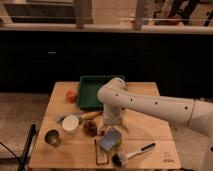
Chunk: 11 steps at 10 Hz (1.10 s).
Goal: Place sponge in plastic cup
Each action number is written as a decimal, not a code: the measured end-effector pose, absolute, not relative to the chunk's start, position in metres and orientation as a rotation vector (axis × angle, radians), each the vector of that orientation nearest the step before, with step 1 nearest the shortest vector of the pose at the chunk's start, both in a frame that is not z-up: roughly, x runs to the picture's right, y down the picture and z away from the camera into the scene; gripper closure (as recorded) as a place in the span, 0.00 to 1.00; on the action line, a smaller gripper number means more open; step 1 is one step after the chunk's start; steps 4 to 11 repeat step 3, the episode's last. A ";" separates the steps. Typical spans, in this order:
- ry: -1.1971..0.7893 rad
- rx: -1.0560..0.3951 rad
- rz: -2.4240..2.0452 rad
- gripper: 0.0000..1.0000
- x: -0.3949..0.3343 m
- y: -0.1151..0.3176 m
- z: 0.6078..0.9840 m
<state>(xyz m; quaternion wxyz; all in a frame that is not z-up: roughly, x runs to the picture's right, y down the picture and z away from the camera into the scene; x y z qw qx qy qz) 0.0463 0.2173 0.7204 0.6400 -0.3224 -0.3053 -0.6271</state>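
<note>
The blue-grey sponge [110, 140] is at the front middle of the wooden table [150, 130], tilted. A light-green patch at its right side [119, 143] looks like the plastic cup, mostly hidden by the sponge. My gripper [112, 128] hangs from the white arm directly above the sponge, open. It does not grip the sponge.
A green tray [91, 92] stands at the back, with an orange fruit [71, 96] to its left. A white cup [71, 123], a metal cup [52, 137], dark fruit [90, 128], a brush [132, 153] and a flat brown block [101, 151] surround the sponge.
</note>
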 end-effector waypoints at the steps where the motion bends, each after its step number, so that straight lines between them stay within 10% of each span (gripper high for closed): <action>1: -0.685 -0.736 -1.414 0.20 0.049 0.211 0.723; 11: -0.666 -0.730 -1.378 0.20 0.054 0.194 0.731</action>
